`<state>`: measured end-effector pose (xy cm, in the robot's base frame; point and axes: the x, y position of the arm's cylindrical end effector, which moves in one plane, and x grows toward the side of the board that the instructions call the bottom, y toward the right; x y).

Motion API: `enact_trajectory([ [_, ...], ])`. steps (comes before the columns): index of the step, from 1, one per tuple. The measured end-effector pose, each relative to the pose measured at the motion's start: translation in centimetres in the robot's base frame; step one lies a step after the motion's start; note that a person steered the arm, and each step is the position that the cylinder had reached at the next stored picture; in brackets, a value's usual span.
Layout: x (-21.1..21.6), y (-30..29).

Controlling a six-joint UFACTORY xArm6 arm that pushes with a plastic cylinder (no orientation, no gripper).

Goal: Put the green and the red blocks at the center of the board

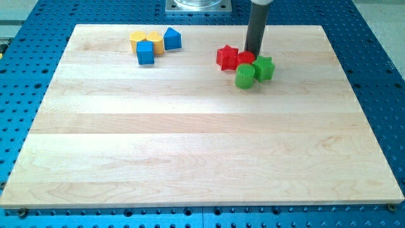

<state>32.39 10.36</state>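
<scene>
Camera view: my tip (pixel 254 53) stands at the top edge of a tight cluster, touching or just behind the red round block (pixel 246 59). Red star-shaped block (pixel 226 57) sits to its left; green cylinder block (pixel 245 76) and green star-shaped block (pixel 264 68) lie just below. No gripper on this rod, so nothing opens or closes. Cluster lies toward the view's top of the pale wooden bench (pixel 190 152); board centre lies below and slightly left. Judgement: tip is already on the far side, so a push toward the view's bottom-left suits.
</scene>
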Motion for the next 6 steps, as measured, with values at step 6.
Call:
enact_trajectory([
  [6, 0.6, -3.4],
])
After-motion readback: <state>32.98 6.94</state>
